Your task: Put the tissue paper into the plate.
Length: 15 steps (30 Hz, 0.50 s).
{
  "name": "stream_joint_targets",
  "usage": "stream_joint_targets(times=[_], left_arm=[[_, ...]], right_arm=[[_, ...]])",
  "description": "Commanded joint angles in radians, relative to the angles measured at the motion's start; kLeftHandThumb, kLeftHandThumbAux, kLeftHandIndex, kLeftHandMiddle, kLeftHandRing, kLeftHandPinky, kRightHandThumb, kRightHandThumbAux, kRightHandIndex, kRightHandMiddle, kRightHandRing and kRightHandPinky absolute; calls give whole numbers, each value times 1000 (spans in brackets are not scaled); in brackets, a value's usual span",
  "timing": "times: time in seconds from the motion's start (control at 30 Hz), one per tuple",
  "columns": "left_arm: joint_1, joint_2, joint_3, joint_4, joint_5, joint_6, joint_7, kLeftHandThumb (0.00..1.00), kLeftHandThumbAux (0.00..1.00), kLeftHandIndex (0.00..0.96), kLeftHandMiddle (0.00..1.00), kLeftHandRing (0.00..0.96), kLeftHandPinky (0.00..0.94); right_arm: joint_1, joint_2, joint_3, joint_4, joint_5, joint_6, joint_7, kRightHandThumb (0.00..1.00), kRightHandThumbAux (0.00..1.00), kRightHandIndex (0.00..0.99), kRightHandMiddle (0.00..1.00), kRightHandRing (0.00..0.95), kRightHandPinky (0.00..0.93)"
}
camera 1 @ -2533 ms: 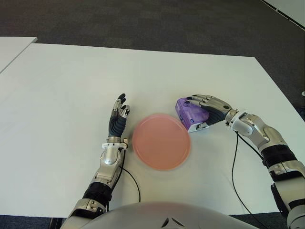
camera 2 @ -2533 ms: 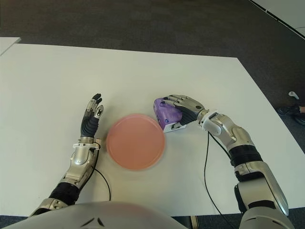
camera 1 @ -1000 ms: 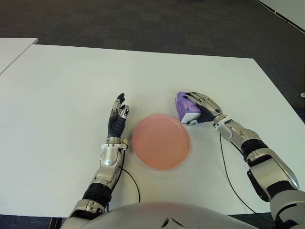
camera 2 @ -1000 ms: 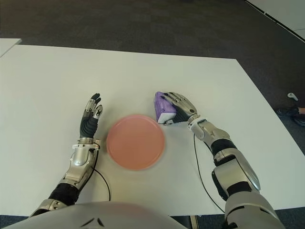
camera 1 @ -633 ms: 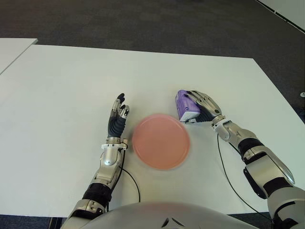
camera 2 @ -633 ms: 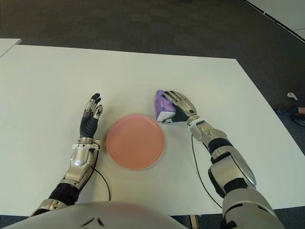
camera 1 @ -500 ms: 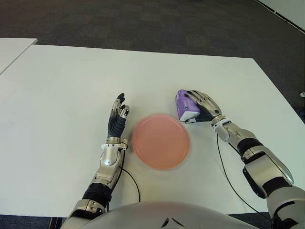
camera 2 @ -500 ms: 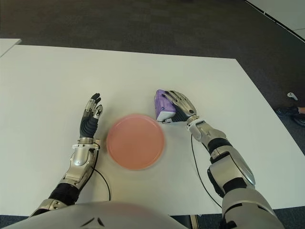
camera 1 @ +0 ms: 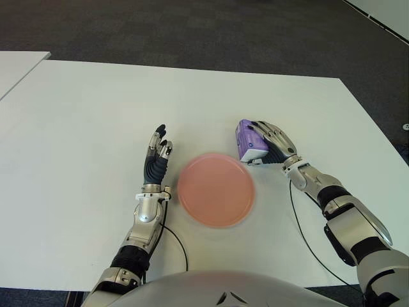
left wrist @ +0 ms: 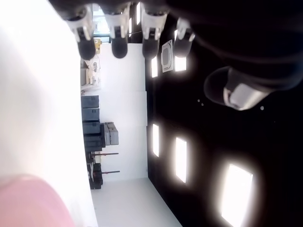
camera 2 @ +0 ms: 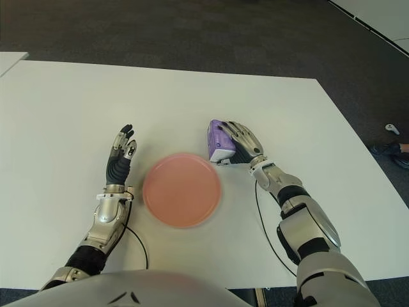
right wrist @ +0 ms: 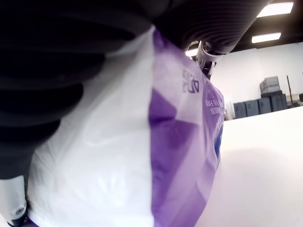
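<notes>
Right hand (camera 1: 271, 142) is laid over the top of the tissue pack (camera 1: 249, 142), fingers nearly straight across it, pack pressed into the palm. The pack is soft, light plastic-wrapped paper, likely to dent and slip; broad faces suit the hold. Just inboard of the hand lies the plate (camera 1: 216, 189), empty. Left hand (camera 1: 157, 160) shows to the left of the plate, fingers extended, holding nothing.

right hand (camera 1: 273, 144) | swung round, elbow tucked in | tissue pack (camera 1: 250, 143) carried forward slightly (still gripped)

one pink plate (camera 1: 216, 190), one purple tissue pack (camera 1: 250, 142), one white table (camera 1: 89, 115), two robot hands
</notes>
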Motion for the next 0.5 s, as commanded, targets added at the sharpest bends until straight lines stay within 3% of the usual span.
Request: stream_joint_targets(times=[0.03, 0.13, 0.17, 0.27, 0.3, 0.4, 0.5], left_arm=[[212, 67, 14, 172, 65, -12, 10, 0, 396, 0, 0, 0, 0], [212, 67, 14, 171, 68, -11, 13, 0, 401, 0, 0, 0, 0], [213, 68, 14, 169, 72, -10, 17, 0, 404, 0, 0, 0, 0], [212, 69, 13, 167, 81, -8, 27, 0, 409, 0, 0, 0, 0], [212, 70, 13, 167, 84, -7, 30, 0, 409, 0, 0, 0, 0], [214, 70, 11, 164, 88, -4, 37, 0, 412, 0, 0, 0, 0], [216, 70, 9, 162, 90, -2, 42, 0, 412, 0, 0, 0, 0]], right_arm=[[120, 64, 67, 67, -45, 60, 85, 231, 667, 3, 39, 17, 52], [122, 66, 61, 66, -34, 53, 81, 304, 628, 62, 108, 115, 182], [124, 67, 58, 65, -32, 54, 64, 377, 602, 166, 258, 266, 324], [133, 81, 57, 64, -37, 74, -26, 607, 670, 346, 527, 533, 590], [138, 91, 60, 69, -43, 87, -63, 631, 676, 365, 560, 566, 625], [147, 113, 68, 78, -52, 114, -136, 794, 674, 399, 527, 696, 742], [148, 119, 76, 80, -57, 121, -172, 834, 675, 405, 519, 743, 772]])
